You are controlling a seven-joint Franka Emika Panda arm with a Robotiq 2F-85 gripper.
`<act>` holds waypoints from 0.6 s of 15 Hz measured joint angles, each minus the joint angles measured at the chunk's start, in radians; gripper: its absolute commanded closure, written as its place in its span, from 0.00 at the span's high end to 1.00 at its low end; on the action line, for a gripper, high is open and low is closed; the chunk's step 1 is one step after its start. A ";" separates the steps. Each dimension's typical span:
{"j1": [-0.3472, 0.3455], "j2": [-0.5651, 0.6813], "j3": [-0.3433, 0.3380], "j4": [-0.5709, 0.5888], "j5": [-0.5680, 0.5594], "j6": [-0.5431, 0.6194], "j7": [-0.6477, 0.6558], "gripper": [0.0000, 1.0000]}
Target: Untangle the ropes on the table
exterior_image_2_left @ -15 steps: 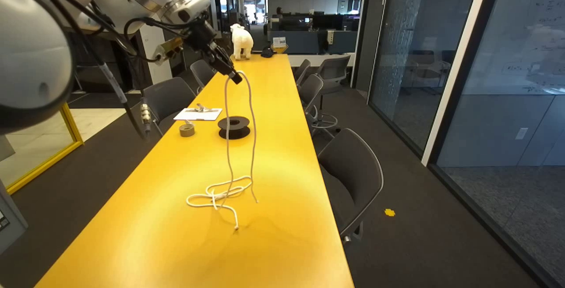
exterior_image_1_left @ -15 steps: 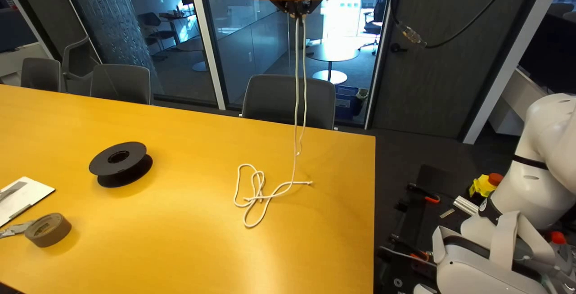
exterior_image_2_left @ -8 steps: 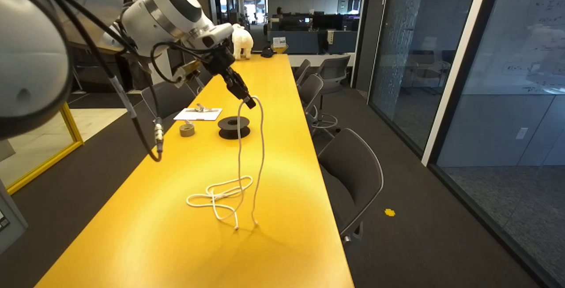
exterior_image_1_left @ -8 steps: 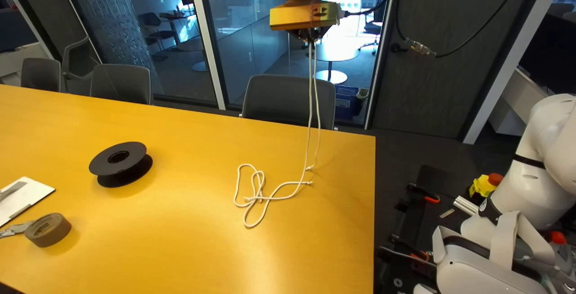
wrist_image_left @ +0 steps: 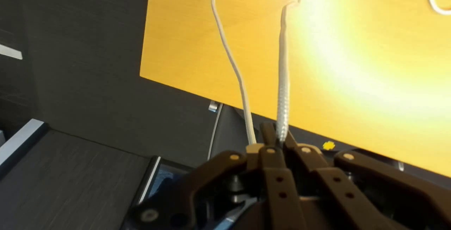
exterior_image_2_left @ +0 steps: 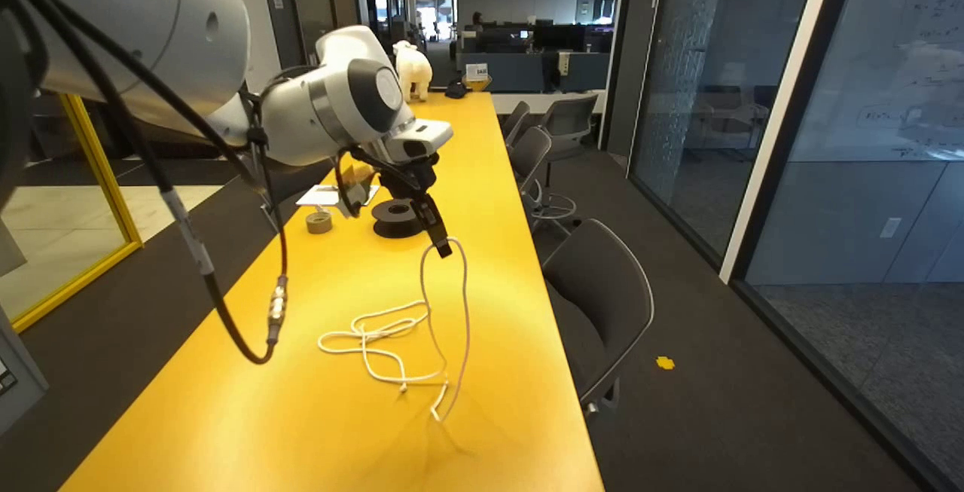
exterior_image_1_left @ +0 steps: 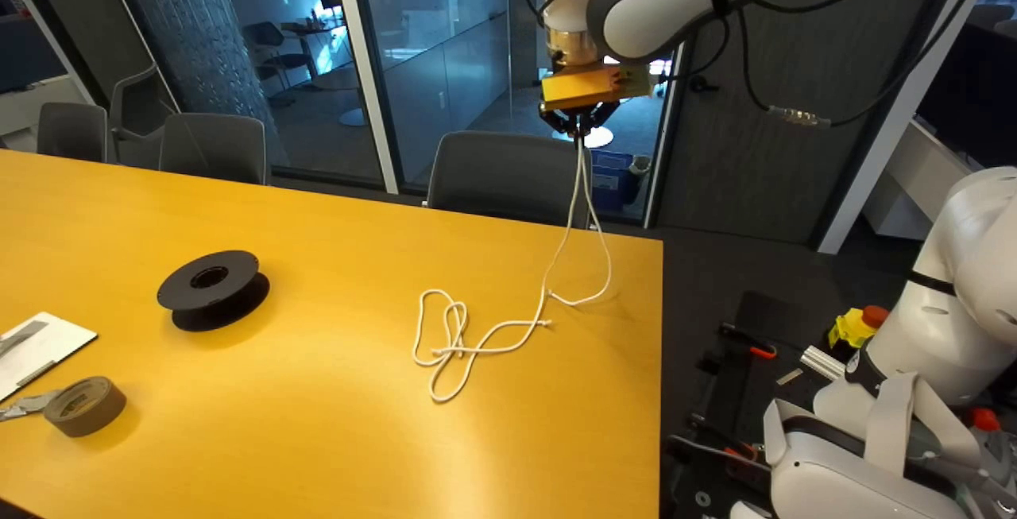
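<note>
The white rope lies in a loose looped tangle on the yellow-orange table; it also shows in an exterior view. My gripper is above the table near its end, pointing down, and also shows in an exterior view. In the wrist view the gripper is shut on the rope. Two strands hang from the fingers. One runs down into the tangle. The other bows outward and its end bends back at the table, close to the first strand. The pinched part is hidden between the fingers.
A black spool, a tape roll and a clipboard lie farther along the table. Grey chairs stand along the edge. A cable hangs from the arm. A white headset sits beside the robot base.
My gripper has moved down and toward the table's near end, still holding the rope. The free hanging strand has come down onto the table and now bows and bends. The tangle is almost unchanged.
</note>
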 measured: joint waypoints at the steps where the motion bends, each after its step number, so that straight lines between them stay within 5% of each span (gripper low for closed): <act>1: -0.010 -0.012 -0.011 -0.037 0.022 0.028 -0.056 0.01; 9: -0.049 -0.077 -0.065 -0.267 0.277 0.168 -0.586 0.01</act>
